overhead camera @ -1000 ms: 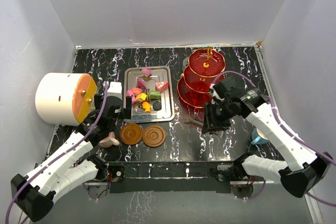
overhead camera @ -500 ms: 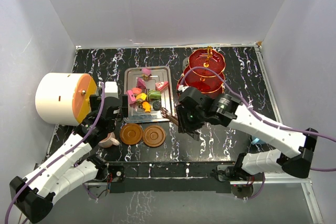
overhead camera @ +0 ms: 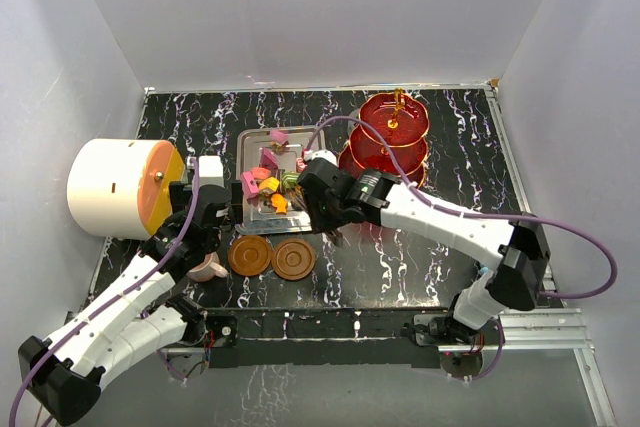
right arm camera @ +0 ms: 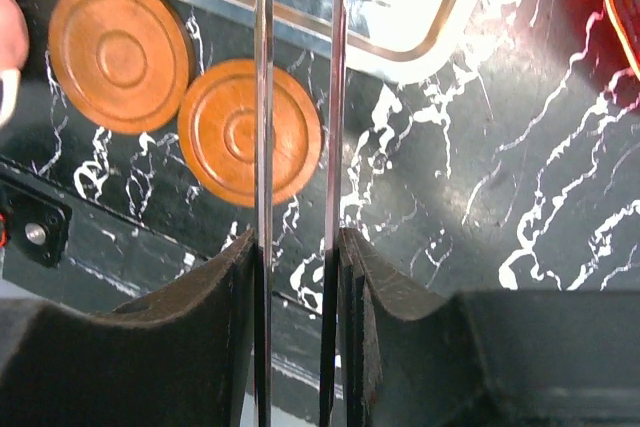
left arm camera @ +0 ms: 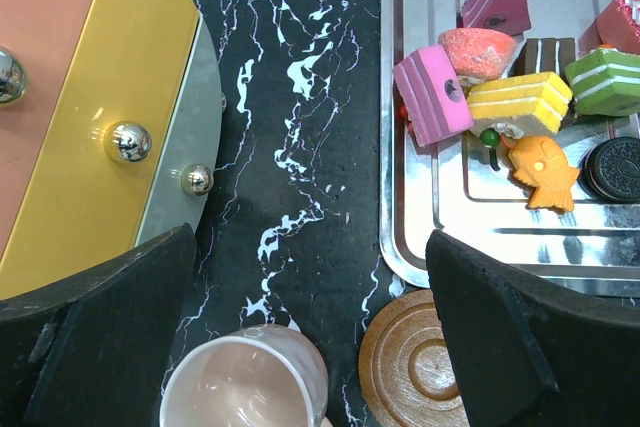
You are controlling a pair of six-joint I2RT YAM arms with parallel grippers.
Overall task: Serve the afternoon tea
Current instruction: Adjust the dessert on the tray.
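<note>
Small colourful sweets (overhead camera: 270, 183) lie on the steel tray (overhead camera: 318, 219); they also show in the left wrist view (left arm camera: 505, 97). The red three-tier stand (overhead camera: 392, 137) is at the back right. Two brown saucers (overhead camera: 250, 255) (overhead camera: 294, 260) lie in front of the tray. The pink cup (overhead camera: 207, 268) stands left of them. My left gripper (overhead camera: 218, 215) is open and empty above the cup (left arm camera: 245, 387) and the left saucer (left arm camera: 410, 372). My right gripper (overhead camera: 320, 207) is shut on metal tongs (right arm camera: 262, 97), whose blades reach over the tray's near edge. The blue cup is hidden behind the right arm.
A big white drum with an orange face (overhead camera: 115, 187) lies at the left, close to my left arm. White walls enclose the black marbled table (overhead camera: 430, 247). The table's front edge runs just below the saucers.
My right arm has swung left from beside the red stand to the tray's near right corner, carrying the tongs. My left arm has barely moved.
</note>
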